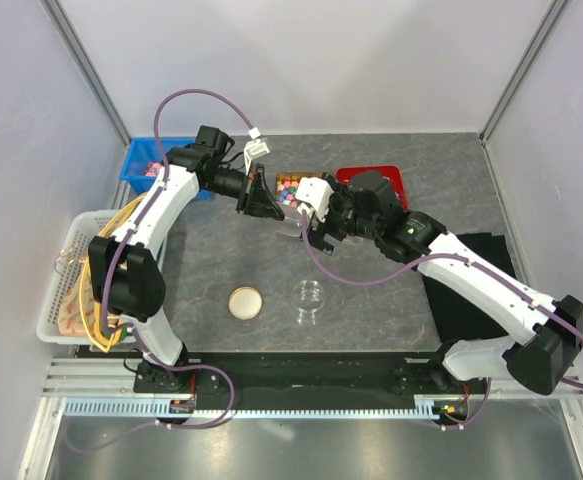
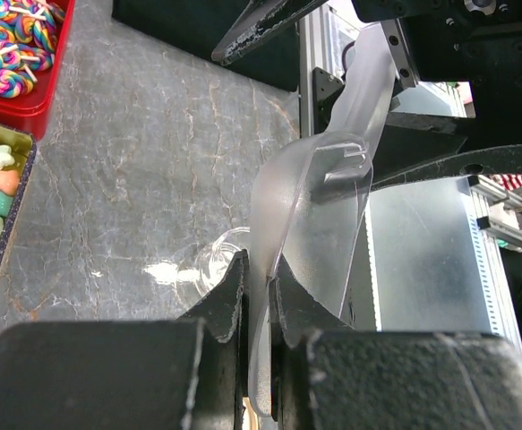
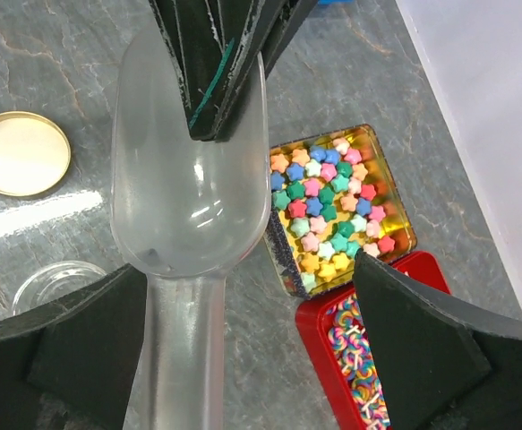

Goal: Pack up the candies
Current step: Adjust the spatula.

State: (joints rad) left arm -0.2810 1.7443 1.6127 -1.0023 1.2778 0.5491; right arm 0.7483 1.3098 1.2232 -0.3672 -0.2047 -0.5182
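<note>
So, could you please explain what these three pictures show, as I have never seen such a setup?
These are two robot arms bolted to a table. One picture looks down from above; the other two come from a camera on each wrist. The left gripper pinches the rim of a clear plastic scoop. The right gripper stands open on either side of the scoop's handle. On the table lie a tin of star candies, a red bin of lollipops, a gold lid and a small clear jar.
</note>
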